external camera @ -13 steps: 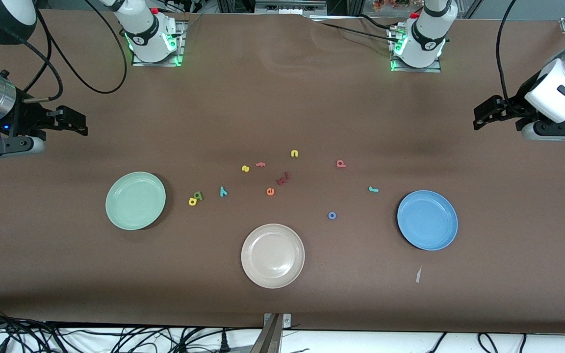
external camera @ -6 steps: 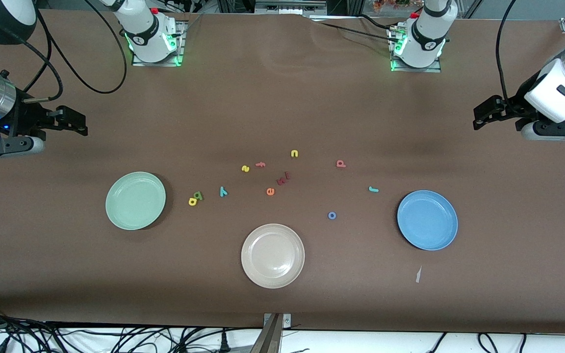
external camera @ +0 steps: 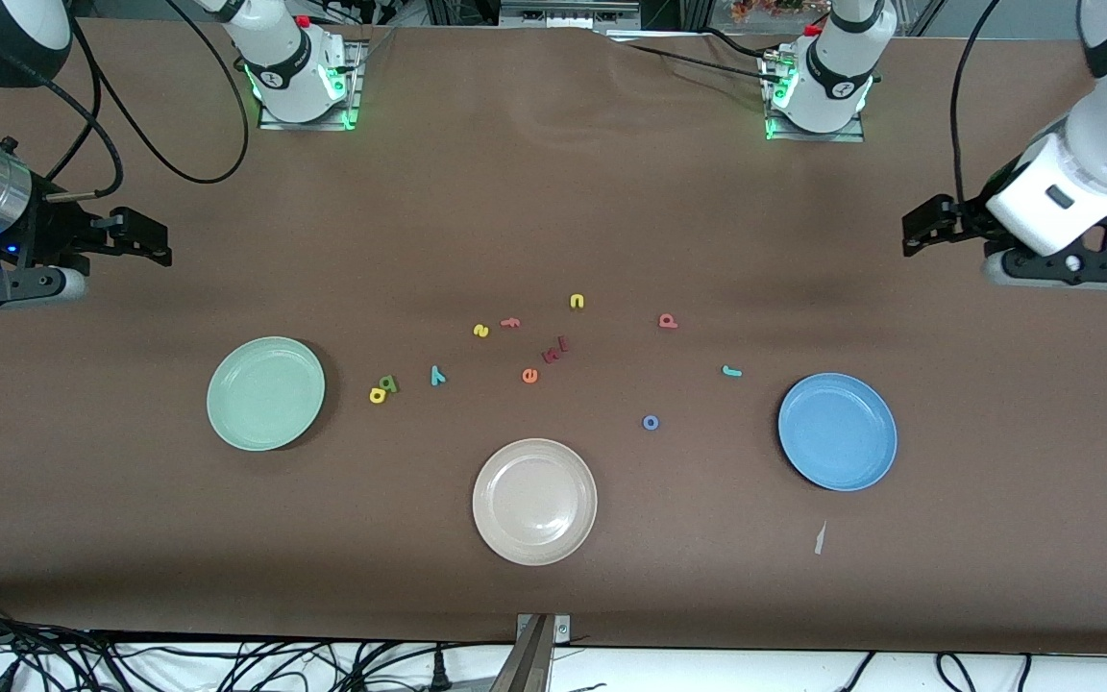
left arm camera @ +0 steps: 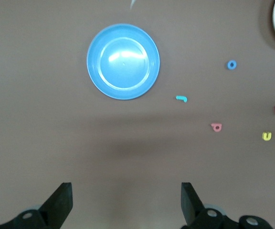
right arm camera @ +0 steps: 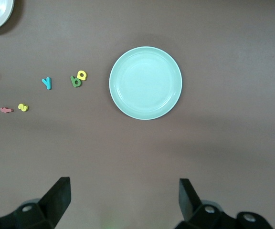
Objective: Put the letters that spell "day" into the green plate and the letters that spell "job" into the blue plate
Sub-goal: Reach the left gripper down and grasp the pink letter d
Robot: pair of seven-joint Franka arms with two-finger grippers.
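Both claws spread, empty: left claw (external camera: 917,234) over bare surface at its end, right claw (external camera: 152,240) waits at its end. "Day" letters (external camera: 382,389) lie at 3 o'clock of green plate (external camera: 265,393), "job" letters (external camera: 651,422) abt 9-10 o'clock of blue plate (external camera: 837,432) — each set prob. grouped near its plate for short carries.

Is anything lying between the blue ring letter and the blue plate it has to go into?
Nothing visible does. The blue ring letter lies on bare table with open brown surface between it and the blue plate. The teal hooked letter sits farther from the front camera, off that line.
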